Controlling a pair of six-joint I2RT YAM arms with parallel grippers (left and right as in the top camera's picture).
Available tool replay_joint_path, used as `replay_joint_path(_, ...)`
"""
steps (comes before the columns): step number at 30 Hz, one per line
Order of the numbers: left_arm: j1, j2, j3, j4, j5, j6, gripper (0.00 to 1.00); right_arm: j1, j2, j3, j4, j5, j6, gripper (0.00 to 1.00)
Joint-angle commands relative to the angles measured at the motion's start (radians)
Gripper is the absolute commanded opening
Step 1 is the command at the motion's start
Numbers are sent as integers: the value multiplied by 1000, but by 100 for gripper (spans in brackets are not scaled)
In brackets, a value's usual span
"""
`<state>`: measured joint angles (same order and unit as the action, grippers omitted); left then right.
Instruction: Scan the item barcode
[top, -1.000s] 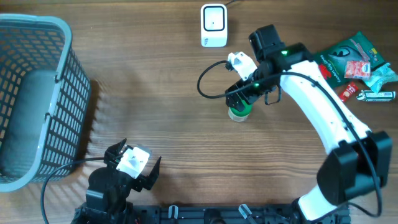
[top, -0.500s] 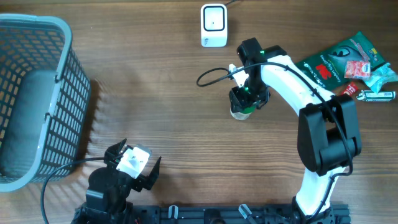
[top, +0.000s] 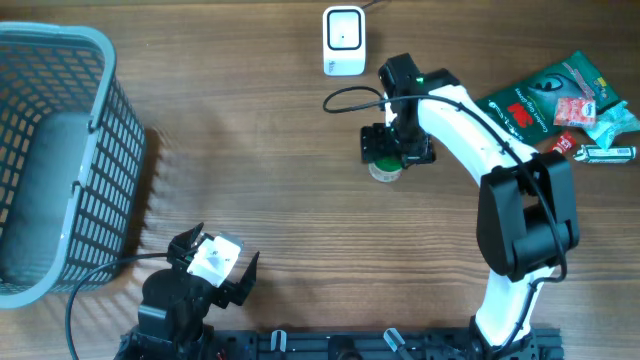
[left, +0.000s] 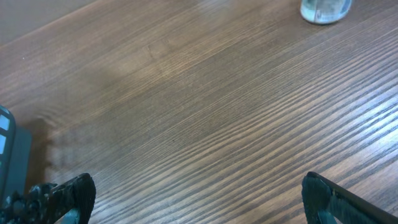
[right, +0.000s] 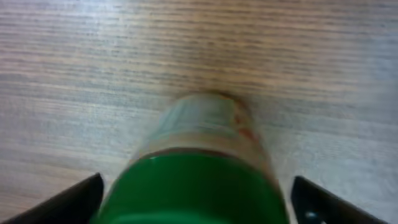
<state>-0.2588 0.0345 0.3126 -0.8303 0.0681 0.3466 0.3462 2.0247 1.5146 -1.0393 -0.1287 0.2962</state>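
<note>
**A:** Where is the item now?

**B:** The small clear jar with a green lid (right: 200, 149) stands upright on the brown wooden table (top: 280, 200). It is directly under my right gripper (top: 396, 150), between the two fingers.

**A:** Is it gripped?

**B:** Not that I can see. The right jaws are spread wide, one finger on either side of the lid. The wrist view is too blurred to tell whether they touch it.

**A:** And the scanner?

**B:** The white box-shaped scanner (top: 343, 40) sits beyond the right jaws, near them but apart from both jaws and jar.

**A:** And the left side?

**B:** My left gripper (left: 199, 196) is also spread wide, with only bare wood between its fingers. The jar is well ahead of those jaws, at the top edge of that wrist view. The grey plastic mesh basket (top: 112, 70) is off to the left of them.

**A:** Anything else?

**B:** A green foil pouch (top: 540, 98) and a few small packets lie out to the right of the right jaws, well apart from the jar.
</note>
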Motion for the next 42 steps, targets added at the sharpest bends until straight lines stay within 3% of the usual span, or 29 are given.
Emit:
replay_joint_path(1,6,-5,-4,2,1,13,100,4,6,147,-95,53,30,100)
replay_joint_path(6,6,-5,-4,2,1,13,100,4,4,366,-289,0,80,100)
replay_joint_path(11,6,-5,-4,2,1,13,100,4,5,370,-235,-91,90,100)
replay_joint_path(13,6,-5,-4,2,1,13,100,4,5,370,-250,-90,227,87)
replay_joint_path(14,6,-5,-4,2,1,13,100,4,5,370,-267,-90,290,88)
replay_joint_path(15,6,-5,-4,2,1,13,100,4,5,370,-306,-89,410,100)
replay_joint_path(17,6,-5,-4,2,1,13,100,4,5,370,-370,-86,570,100)
replay_joint_path(20,6,-5,-4,2,1,13,100,4,5,366,-409,-55,676,100)
replay_joint_path(24,6,-5,-4,2,1,13,100,8,5,315,-360,64,709,99)
replay_joint_path(38,6,-5,-4,2,1,13,100,4,43,-41,33,40,724,100)
replay_joint_path(40,6,-5,-4,2,1,13,100,4,72,-42,52,51,724,98)
replay_joint_path(42,6,-5,-4,2,1,13,100,4,95,-42,64,66,724,87)
